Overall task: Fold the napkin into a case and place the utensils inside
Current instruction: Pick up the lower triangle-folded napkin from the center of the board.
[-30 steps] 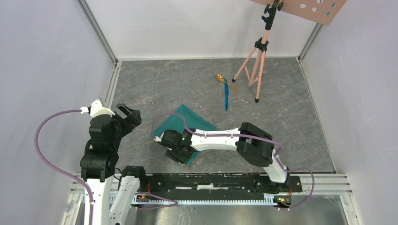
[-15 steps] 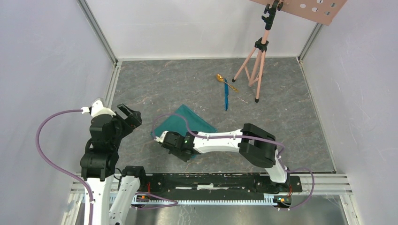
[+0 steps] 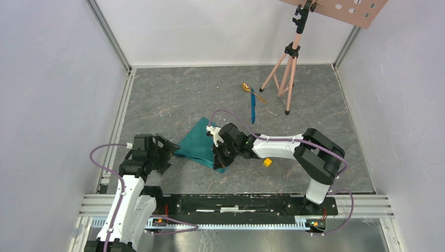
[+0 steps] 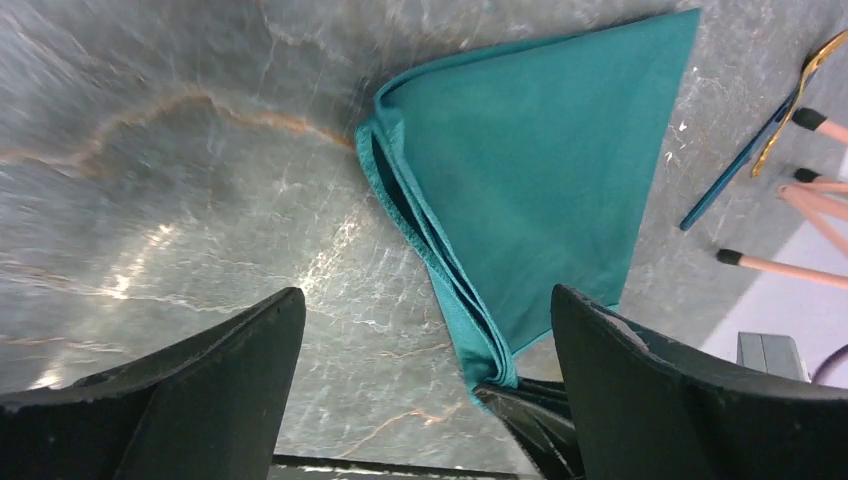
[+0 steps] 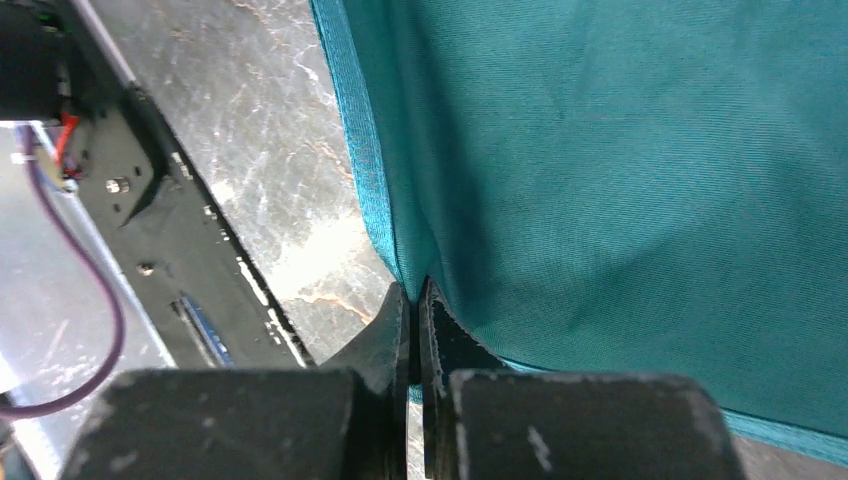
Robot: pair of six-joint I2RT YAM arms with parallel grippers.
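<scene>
Pinched the near corner of the folded teal-green cloth napkin with the right gripper, jaws pressed together on only a thin bite of hem. Held the left gripper spread wide and empty, just beside the napkin's left edge, touching nothing. Found the napkin lying in stacked layers, flat on the grey marbled table, between the two grippers.

Risked losing that shallow bite on any pull, letting the corner slip free. Risked also dragging every layer along instead of one, spoiling the fold. Might have knocked the small yellow cube beside the right forearm.

Counted two grippers, one napkin, one cube. Farther off, counted one slim bright-blue plastic knife and one small shiny gold metal spoon, close together, well apart from the napkin, not yet cased. Beyond, counted one pink-legged tripod.
</scene>
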